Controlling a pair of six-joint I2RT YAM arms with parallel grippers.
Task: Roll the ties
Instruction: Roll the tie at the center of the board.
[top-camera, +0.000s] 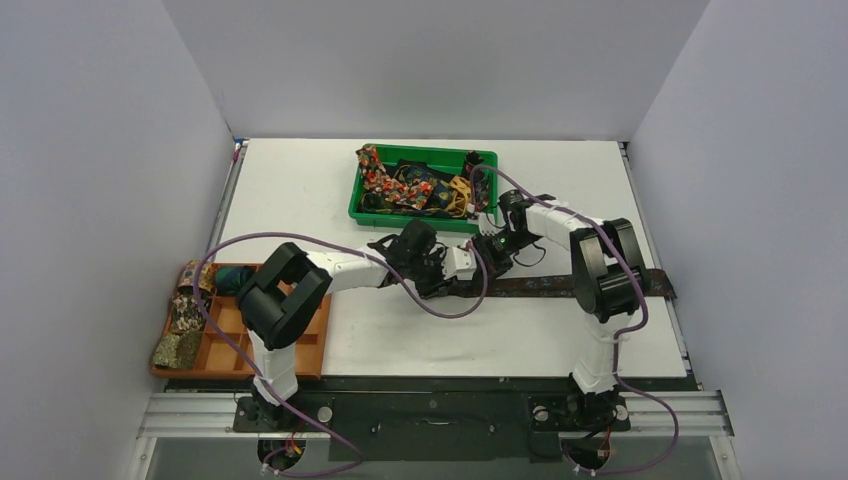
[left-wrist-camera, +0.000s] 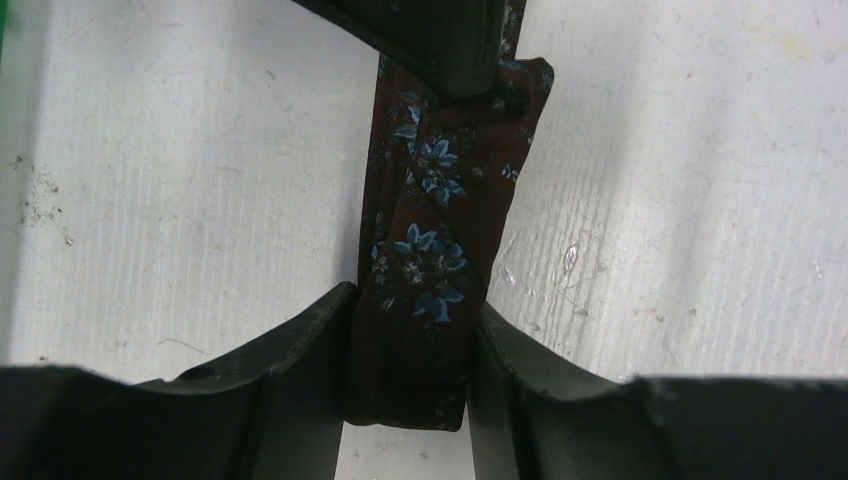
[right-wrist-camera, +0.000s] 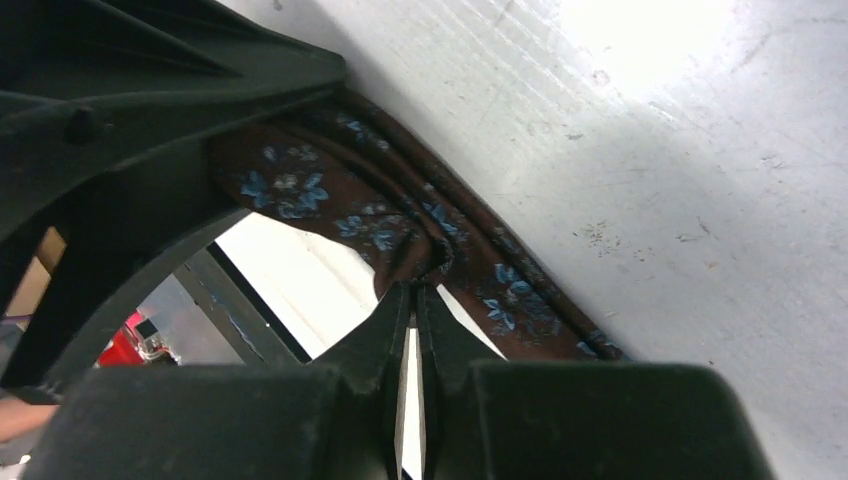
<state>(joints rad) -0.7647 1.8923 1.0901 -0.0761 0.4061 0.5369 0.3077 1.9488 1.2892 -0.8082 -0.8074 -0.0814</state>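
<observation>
A dark brown tie with blue flowers (top-camera: 580, 285) lies stretched across the table toward the right edge. My left gripper (top-camera: 440, 272) is partly open around its folded near end (left-wrist-camera: 425, 300), the fabric filling the gap between the two fingers. My right gripper (top-camera: 497, 250) is shut on a pinch of the same tie (right-wrist-camera: 470, 275) right beside the left gripper, the fingertips (right-wrist-camera: 400, 310) meeting on the cloth. Both grippers sit close together at the table's middle.
A green bin (top-camera: 425, 185) holding several loose ties stands at the back middle. An orange compartment tray (top-camera: 300, 345) with several rolled ties sits at the front left. Purple cables loop round both arms.
</observation>
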